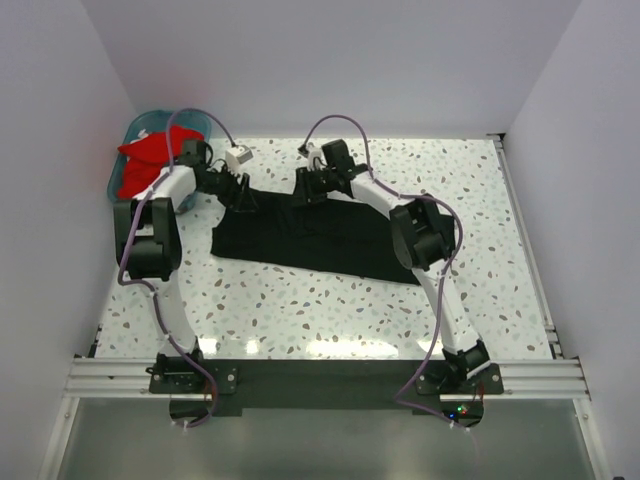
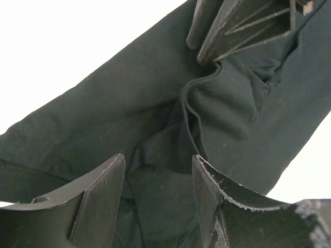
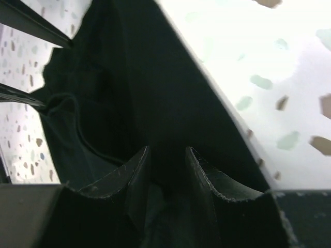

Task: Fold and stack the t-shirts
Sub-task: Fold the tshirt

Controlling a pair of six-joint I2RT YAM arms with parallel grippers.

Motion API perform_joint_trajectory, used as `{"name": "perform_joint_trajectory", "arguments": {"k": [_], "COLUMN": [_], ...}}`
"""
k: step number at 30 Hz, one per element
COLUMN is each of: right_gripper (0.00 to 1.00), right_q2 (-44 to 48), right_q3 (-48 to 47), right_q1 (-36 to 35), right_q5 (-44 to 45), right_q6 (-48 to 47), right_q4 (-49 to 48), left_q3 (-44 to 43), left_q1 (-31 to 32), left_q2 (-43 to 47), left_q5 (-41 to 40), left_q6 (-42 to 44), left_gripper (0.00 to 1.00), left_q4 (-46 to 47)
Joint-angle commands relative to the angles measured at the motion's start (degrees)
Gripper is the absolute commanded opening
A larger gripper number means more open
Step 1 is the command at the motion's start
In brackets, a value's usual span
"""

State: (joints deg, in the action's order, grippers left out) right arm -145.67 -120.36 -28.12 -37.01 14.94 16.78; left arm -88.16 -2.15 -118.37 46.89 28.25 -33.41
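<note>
Black t-shirt [image 1: 310, 240]: far edge hidden beneath left gripper [image 2: 158, 157], jaws wide, and right gripper [image 3: 168, 150], narrow, grip indiscernible. Red t-shirts [image 1: 150, 160] heaped in teal basket [image 1: 150, 120], far left.

1. We're looking at a robotics lab cell, no doubt about it: the left arm [image 1: 148, 245] and right arm [image 1: 428, 235] are bolted down by an aluminium rail [image 1: 530, 378] at the near edge.
2. Plain white walls [image 1: 330, 60] box in the speckled desk [image 1: 330, 310] on three sides, all brightly lit.
3. Purple cables [image 1: 345, 122] loop loose over the arms, wiring out in the open.
4. The only homely touches are a black t-shirt [image 1: 310, 238] on the desk and a teal basket [image 1: 192, 114] in the far left corner.
</note>
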Motion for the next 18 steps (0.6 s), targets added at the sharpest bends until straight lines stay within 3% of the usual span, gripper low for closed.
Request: {"name": "perform_joint_trajectory", "arguments": {"k": [1, 18], "right_gripper": [0.37, 0.41], "right_q2": [1.0, 6.7], "right_q3": [-3.6, 5.4], "right_q1": [0.3, 2.0], "right_q5": [-0.9, -5.4], "right_q6": [3.2, 0.2], "right_q4": [-5.1, -2.7], "left_q3": [0.6, -1.0], "left_q1": [-0.5, -0.7], "left_q2": [3.5, 2.0], "left_q5": [1.3, 2.9], "left_q6": [2.0, 3.0], "left_gripper": [0.60, 0.61], "left_q4": [0.9, -0.2]}}
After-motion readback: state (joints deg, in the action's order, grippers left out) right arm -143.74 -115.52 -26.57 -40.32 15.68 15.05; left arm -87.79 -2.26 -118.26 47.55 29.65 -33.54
